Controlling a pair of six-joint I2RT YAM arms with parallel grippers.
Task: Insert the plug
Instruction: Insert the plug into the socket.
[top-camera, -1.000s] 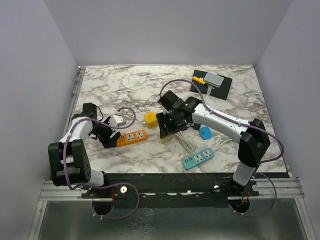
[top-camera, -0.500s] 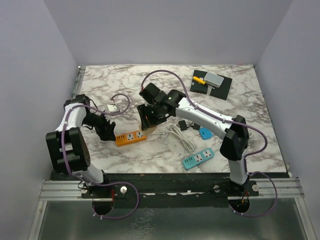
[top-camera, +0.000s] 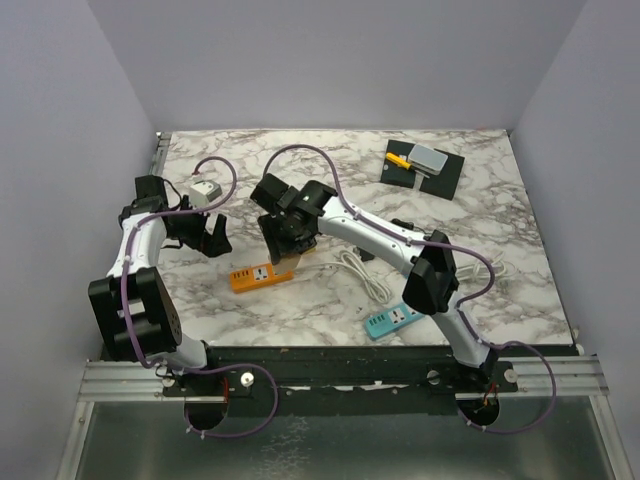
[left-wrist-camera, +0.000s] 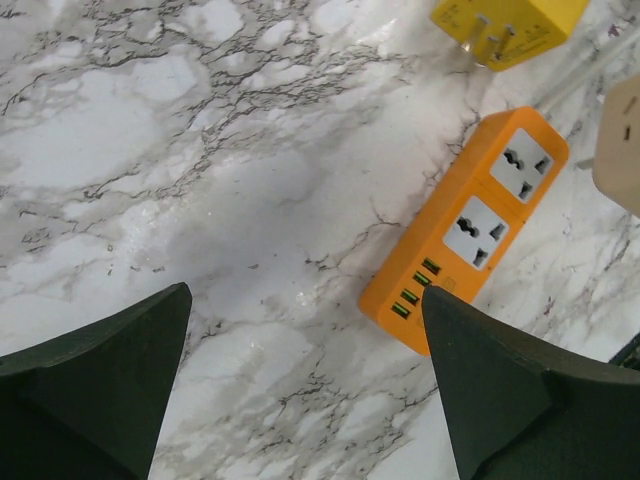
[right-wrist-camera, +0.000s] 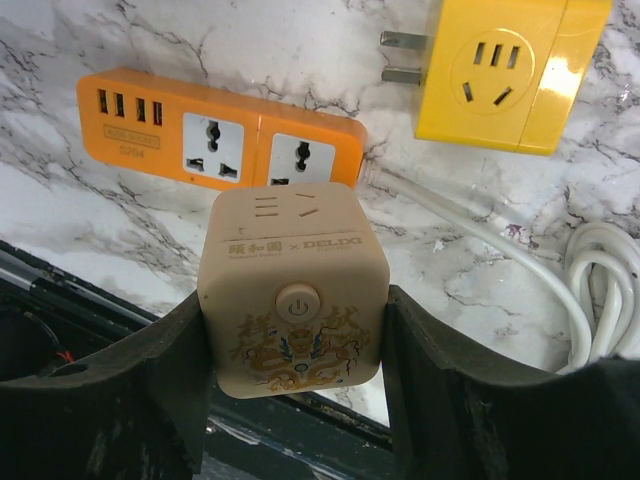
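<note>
My right gripper (top-camera: 284, 248) is shut on a beige cube plug (right-wrist-camera: 292, 290) with a power button and dragon print. It holds the cube just above the socket end of the orange power strip (right-wrist-camera: 215, 130), which lies flat on the marble; the strip also shows in the top view (top-camera: 262, 275). The cube's prongs are hidden. My left gripper (top-camera: 211, 241) is open and empty, to the left of the strip. In the left wrist view the strip (left-wrist-camera: 470, 230) lies past the right finger (left-wrist-camera: 500, 400), with bare marble between the fingers.
A yellow adapter (right-wrist-camera: 505, 70) with two prongs lies just behind the orange strip. A coiled white cable (top-camera: 360, 270) runs right of it. A teal power strip (top-camera: 393, 318) sits near the front edge. A black mat (top-camera: 425, 165) with small items is at the back right.
My right arm has swung left with the beige cube, from the table's middle to over the orange strip. My left gripper has drawn back and left, away from the strip.
</note>
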